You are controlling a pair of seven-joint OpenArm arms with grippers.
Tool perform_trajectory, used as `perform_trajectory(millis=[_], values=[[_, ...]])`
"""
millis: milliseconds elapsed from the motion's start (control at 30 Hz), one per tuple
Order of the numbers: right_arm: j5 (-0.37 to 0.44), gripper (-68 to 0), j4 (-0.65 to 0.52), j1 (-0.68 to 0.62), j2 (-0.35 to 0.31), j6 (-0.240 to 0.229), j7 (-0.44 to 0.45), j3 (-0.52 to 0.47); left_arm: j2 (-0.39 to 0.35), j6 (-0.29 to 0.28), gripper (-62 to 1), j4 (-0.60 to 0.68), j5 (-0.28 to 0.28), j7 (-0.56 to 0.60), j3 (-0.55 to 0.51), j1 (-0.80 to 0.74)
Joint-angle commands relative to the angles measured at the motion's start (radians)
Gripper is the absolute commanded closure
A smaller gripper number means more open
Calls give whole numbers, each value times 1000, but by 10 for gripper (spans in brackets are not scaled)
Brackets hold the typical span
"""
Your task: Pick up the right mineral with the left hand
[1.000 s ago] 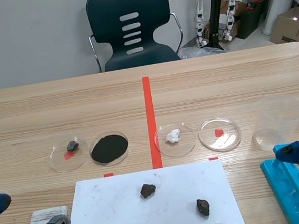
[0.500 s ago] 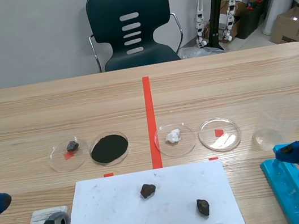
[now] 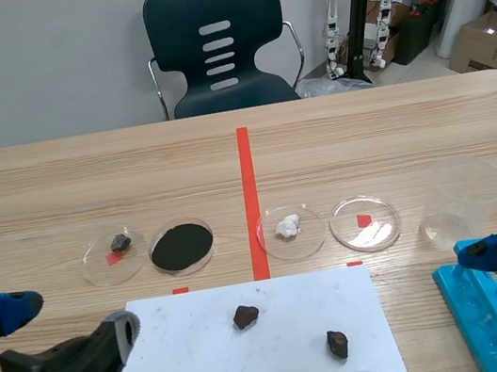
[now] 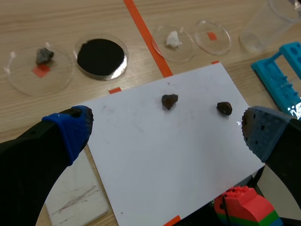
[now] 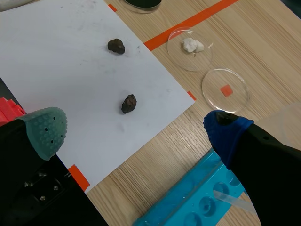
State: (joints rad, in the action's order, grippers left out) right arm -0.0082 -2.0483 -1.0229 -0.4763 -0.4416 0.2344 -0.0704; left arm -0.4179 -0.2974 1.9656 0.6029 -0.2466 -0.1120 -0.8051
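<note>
Left gripper hangs wide open at our near left, gripping nothing; our right gripper gapes too. We see the right mineral on the white sheet, in its near right part, the other mineral farther and left, petri dishes beyond.

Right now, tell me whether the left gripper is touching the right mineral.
Apart. The left wrist view shows white paper between the right mineral and the open left gripper.

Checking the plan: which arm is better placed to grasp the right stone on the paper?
Right, likely: the right gripper, open, hangs nearer the right stone; the left gripper, also open, is farther.
</note>
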Motion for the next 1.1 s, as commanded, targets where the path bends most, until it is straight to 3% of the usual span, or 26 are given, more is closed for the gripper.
perform_trajectory(millis=[0,367,600,800,933,1067], values=[[12,-608,-20,6,0,4,14,-2,-1,1,-623,17,4,-60,35,56],[12,-608,-20,6,0,4,14,-2,-1,252,-623,-31,6,-442,355,385],[12,-608,-20,6,0,4,14,-2,2,378,-623,-121,6,-515,633,612],[12,-608,-20,6,0,4,14,-2,28,592,-623,-182,-19,-540,853,780],[12,-608,-20,6,0,4,14,-2,77,760,-623,-269,-73,-590,945,873],[12,-608,-20,6,0,4,14,-2,144,872,-623,-381,-156,-697,1000,945]])
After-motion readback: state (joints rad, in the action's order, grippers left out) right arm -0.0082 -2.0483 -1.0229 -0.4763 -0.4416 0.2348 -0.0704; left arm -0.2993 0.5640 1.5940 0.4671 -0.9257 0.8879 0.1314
